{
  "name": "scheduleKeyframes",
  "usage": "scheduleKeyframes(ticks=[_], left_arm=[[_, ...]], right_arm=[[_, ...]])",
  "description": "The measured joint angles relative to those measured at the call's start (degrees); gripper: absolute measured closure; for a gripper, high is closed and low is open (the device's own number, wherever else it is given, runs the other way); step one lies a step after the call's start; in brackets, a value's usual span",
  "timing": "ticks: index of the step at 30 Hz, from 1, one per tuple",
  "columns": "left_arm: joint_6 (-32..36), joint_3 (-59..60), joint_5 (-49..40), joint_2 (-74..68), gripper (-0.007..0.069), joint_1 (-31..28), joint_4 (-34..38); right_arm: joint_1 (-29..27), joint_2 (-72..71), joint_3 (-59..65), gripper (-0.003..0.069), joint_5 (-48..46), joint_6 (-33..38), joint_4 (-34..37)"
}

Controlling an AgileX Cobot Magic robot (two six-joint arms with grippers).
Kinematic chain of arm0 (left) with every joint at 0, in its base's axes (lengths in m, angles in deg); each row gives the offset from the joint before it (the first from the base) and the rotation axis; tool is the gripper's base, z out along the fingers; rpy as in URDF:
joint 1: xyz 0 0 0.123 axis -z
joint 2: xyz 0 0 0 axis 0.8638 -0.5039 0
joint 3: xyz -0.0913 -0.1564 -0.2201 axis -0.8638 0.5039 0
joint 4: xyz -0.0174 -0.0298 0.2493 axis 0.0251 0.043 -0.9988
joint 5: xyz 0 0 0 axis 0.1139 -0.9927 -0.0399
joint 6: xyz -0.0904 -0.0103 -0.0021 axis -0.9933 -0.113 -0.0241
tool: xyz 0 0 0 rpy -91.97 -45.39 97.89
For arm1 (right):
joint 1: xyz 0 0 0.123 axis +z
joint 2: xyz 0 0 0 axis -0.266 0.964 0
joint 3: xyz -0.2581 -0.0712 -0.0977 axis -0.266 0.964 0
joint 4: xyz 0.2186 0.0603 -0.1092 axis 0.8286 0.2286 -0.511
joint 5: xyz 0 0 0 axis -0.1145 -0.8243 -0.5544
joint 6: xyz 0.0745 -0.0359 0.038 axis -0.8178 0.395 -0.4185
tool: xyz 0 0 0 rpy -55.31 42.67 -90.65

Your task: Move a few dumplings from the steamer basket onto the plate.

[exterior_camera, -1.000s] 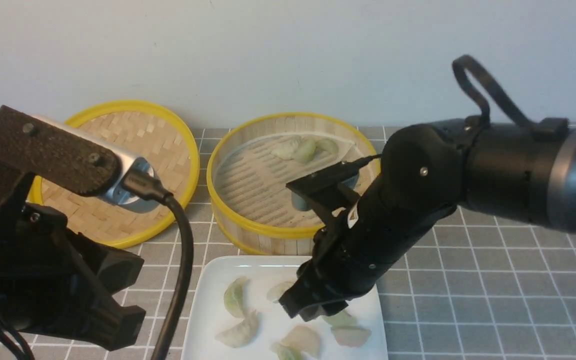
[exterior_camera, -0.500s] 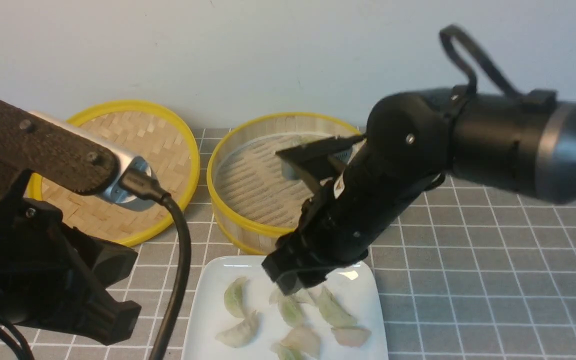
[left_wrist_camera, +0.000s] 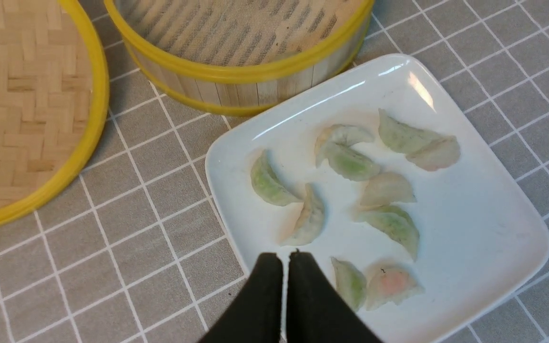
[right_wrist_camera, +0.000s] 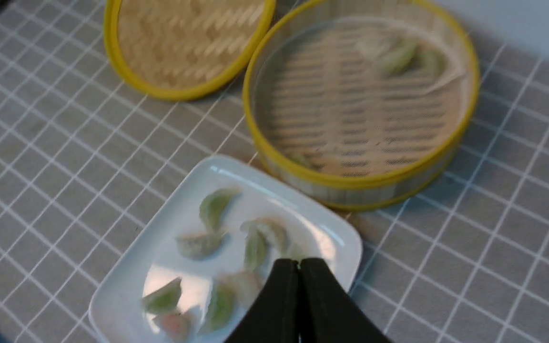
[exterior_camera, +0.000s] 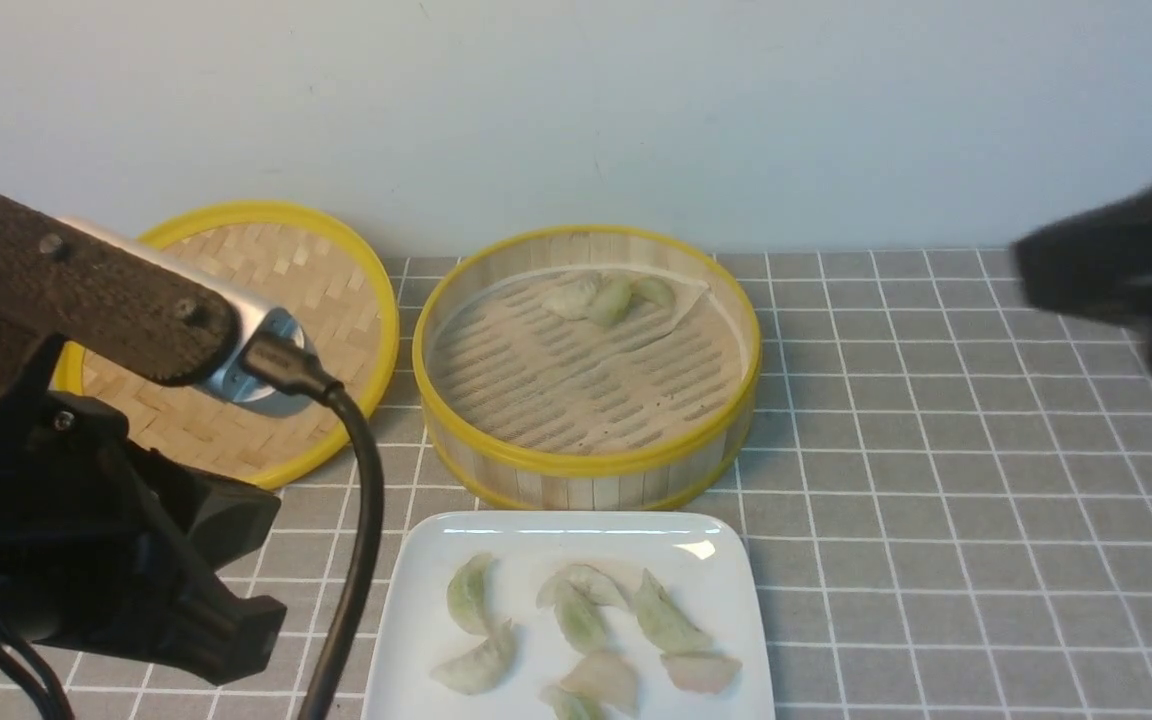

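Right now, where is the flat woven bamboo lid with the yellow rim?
In the front view the lid lies on the left, beside the round bamboo steamer basket, partly hidden by the robot's left arm.

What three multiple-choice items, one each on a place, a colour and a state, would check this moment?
1. Where does the flat woven-bamboo lid lie relative to the round bamboo steamer basket? A on top of it; B at its left; C at its right.
2. What colour are the basket's rims? A red; B white; C yellow.
3. How is the left pincer? A shut and empty; B wide open; C gripping something.
Answers: 1 B, the front view shows the lid leaning against the wall to the left of the basket. 2 C, both the top and bottom rims are yellow. 3 A, the left wrist view shows its fingers together with nothing between them.
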Motion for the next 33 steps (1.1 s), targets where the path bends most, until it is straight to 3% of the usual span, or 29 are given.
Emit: scheduleKeyframes(ticks=[7,15,23,33], left_arm=[[0.0,0.0,3.1,0.0,0.0629,0.0,0.1],[-1.6,0.0,5.4,0.0,0.0629,0.0,0.8],[-3.5,1.7,5.0,3.2,0.0629,0.1,5.2],[-4.7,11.5,11.6,20.3,0.0629,0.1,6.4]], right_arm=[[0.0,-28.3,24.0,0.0672,14.0,-13.0,-10.5],[0.0,-51.6,40.3,0.0672,23.5,-19.7,-17.6],[0.0,-53.0,42.7,0.0672,23.6,-20.0,-17.3],[0.0,-53.0,42.7,0.0672,23.0,-20.0,-16.4]])
